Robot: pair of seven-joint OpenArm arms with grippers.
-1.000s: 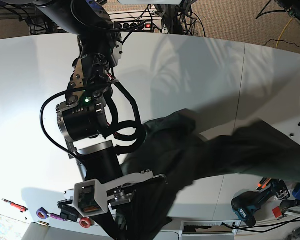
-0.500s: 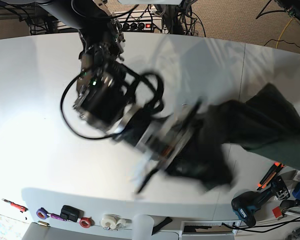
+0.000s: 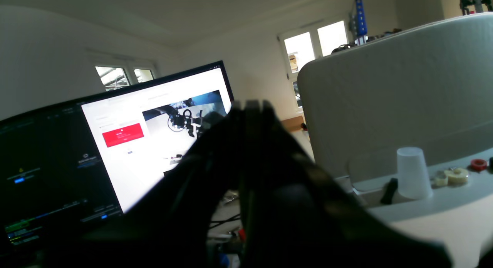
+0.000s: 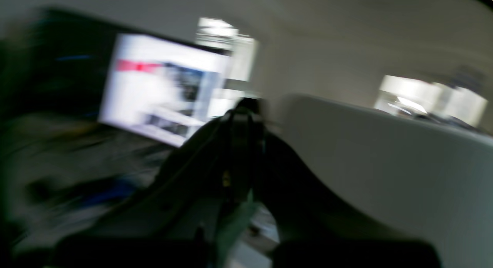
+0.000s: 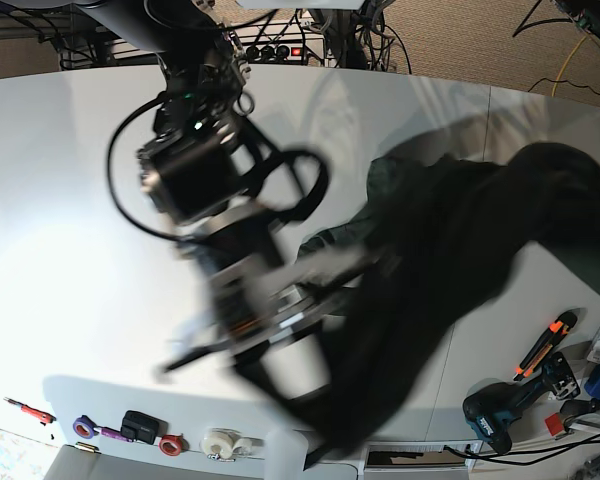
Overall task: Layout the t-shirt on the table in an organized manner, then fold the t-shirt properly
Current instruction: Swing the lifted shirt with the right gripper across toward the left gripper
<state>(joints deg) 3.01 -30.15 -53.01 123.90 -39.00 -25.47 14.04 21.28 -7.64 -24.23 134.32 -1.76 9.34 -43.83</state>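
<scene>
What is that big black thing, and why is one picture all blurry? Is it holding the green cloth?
It is a robot with two arms, each ending in a claw. One picture looks down from above on the white table; the other two come from little cameras on the wrists. The right claw and the left claw are both pinched shut on the t-shirt, lifting it up. The right arm is swinging fast, so its pictures smear. Along the table's edge lie rolls of tape, a white cup, and a drill.
</scene>
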